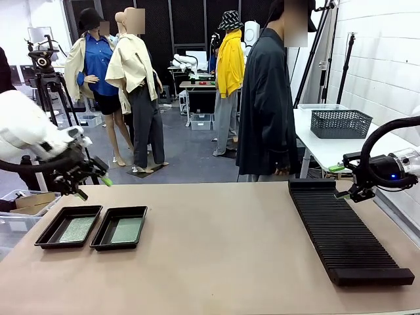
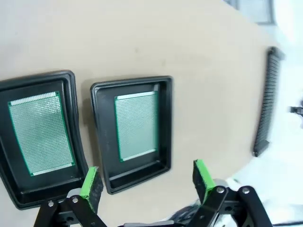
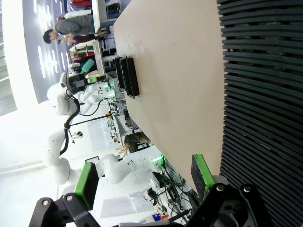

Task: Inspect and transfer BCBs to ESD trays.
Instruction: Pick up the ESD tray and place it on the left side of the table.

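Note:
Two black ESD trays sit side by side at the table's left: the left tray (image 1: 44,237) and the right tray (image 1: 98,239). Each holds one flat green BCB, one (image 1: 77,228) in the left tray and one (image 1: 126,230) in the right. From the left wrist view the same trays (image 2: 14,189) (image 2: 163,118) lie below with their BCBs (image 2: 40,132) (image 2: 136,125). My left gripper (image 1: 92,185) (image 2: 146,182) hangs open and empty above the table's left edge, behind the trays. My right gripper (image 1: 341,181) (image 3: 144,177) is open and empty at the far right, over the slotted rack's far end.
A long black ribbed rack (image 1: 344,233) (image 3: 265,94) runs along the right side of the table. A person in a dark coat (image 1: 266,111) stands at the far edge. A grey mesh basket (image 1: 340,123) rests on a white side table behind.

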